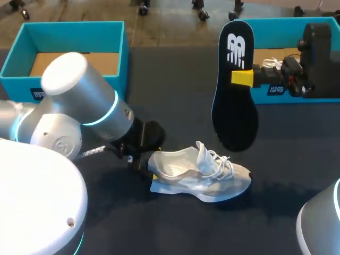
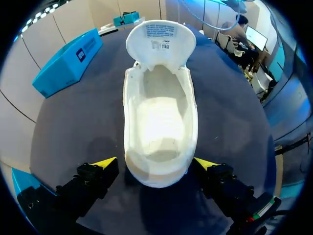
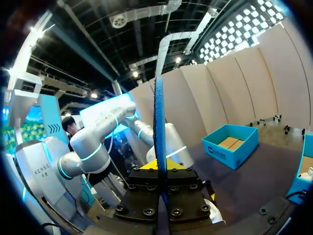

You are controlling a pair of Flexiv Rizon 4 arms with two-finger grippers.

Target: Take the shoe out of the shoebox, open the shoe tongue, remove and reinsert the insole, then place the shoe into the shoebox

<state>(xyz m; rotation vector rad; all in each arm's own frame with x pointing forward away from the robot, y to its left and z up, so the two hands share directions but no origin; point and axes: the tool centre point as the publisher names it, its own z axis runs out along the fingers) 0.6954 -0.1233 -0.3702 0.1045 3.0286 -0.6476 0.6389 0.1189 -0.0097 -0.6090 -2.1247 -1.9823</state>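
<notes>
right gripper (image 1: pixel 243 78): clenched on the insole (image 1: pixel 234 101), one yellow tip on each flat face, about at the middle of its length.
insole: hangs upright in the air above the shoe (image 1: pixel 202 172), not touching it; a thin flat dark sheet, rounded at both ends, with a white mark on the face.
left gripper (image 2: pixel 155 162): released and holding nothing; the fingers stand spread at the two sides of the heel (image 2: pixel 156 176), and a slim gap shows on at least one side.
shoe: stands on its sole on the table (image 1: pixel 175 228), outside both boxes; pale soft upper, the tongue (image 2: pixel 160 41) folded forward, the inside bare and smooth.
laces (image 1: pixel 220 162): white, loose, lying over the front of the shoe.
risk, insole: it looks flexible, so I think the free end can bend or swing and fold on the collar instead of sliding in.
risk, shoe: it seems light and is not clamped; a push from the insole may slide or tip it, and the laces may catch.
left box (image 1: pixel 114 53): teal cardboard, open, stiff walls, behind the left arm.
right box (image 1: pixel 276 22): the same kind, behind the right gripper.
table: dark matte surface.
</notes>
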